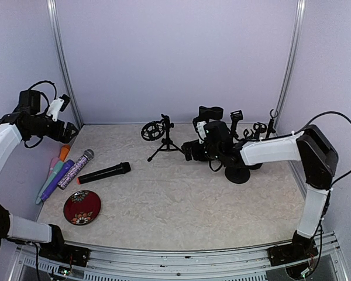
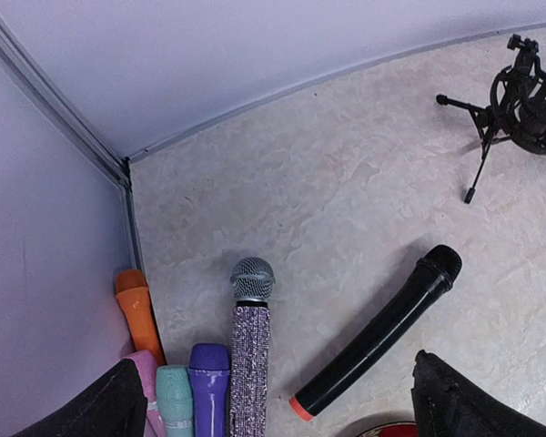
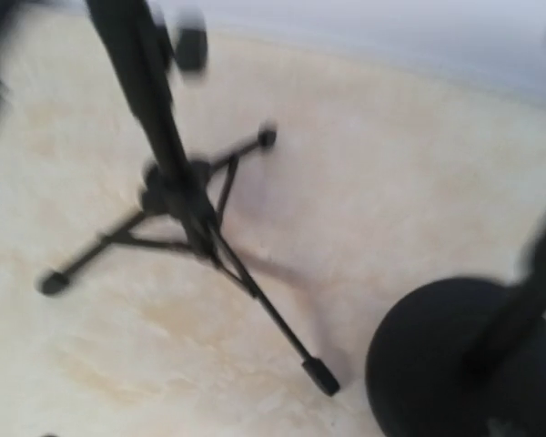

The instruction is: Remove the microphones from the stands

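A black microphone (image 1: 104, 173) (image 2: 382, 332) with an orange end lies flat on the table, left of centre. The small black tripod stand (image 1: 164, 143) (image 2: 519, 100) (image 3: 182, 191) stands behind it, and its ring-shaped mount looks empty. My left gripper (image 1: 67, 132) (image 2: 282, 401) hovers open above the far-left corner, over a row of microphones and holding nothing. My right gripper (image 1: 190, 151) sits just right of the tripod, low over the table. Its fingers do not show in the blurred right wrist view.
A glittery purple microphone (image 1: 76, 167) (image 2: 251, 355) lies beside purple, teal, pink and orange ones by the left wall. A red plate (image 1: 82, 206) sits near the front left. A stand with a round black base (image 1: 238, 174) (image 3: 446, 355) and more clip stands (image 1: 258, 127) crowd the back right.
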`<state>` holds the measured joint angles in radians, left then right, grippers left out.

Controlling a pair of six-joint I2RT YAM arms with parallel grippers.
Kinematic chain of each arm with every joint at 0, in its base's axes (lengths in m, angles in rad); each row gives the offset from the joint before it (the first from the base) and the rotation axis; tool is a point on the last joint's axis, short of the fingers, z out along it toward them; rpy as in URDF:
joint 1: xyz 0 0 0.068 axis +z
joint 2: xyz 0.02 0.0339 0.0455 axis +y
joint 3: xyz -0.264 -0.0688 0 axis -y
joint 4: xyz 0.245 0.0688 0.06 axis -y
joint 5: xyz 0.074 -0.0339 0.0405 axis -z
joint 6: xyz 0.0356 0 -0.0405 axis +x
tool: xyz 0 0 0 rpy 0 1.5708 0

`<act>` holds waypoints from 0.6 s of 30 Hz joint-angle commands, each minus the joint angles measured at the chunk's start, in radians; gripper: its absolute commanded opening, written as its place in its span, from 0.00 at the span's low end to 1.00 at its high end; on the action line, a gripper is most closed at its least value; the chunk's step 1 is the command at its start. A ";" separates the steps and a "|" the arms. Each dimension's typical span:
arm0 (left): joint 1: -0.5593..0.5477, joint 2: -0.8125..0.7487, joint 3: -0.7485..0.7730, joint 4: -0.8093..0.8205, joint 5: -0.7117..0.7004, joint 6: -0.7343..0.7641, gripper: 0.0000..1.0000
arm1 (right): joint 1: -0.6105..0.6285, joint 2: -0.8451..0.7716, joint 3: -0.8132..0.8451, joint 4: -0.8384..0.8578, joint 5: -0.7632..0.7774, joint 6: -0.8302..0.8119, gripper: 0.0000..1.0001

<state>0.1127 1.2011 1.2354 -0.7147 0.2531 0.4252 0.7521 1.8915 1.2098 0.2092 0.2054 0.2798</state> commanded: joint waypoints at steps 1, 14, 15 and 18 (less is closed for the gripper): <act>0.007 -0.016 -0.045 0.101 -0.010 -0.060 0.99 | 0.046 -0.225 -0.125 0.045 0.065 -0.026 1.00; 0.005 -0.060 -0.304 0.344 0.162 -0.125 0.99 | 0.029 -0.725 -0.477 -0.276 0.144 0.016 1.00; 0.004 -0.053 -0.322 0.358 0.164 -0.128 0.99 | 0.023 -0.759 -0.509 -0.292 0.163 0.030 1.00; 0.005 -0.043 -0.396 0.449 0.160 -0.129 0.99 | -0.025 -0.851 -0.601 -0.291 0.155 0.062 1.00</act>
<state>0.1127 1.1526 0.9108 -0.4210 0.3717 0.3164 0.7803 1.1416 0.7036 0.0048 0.3252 0.2878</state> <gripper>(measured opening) 0.988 0.998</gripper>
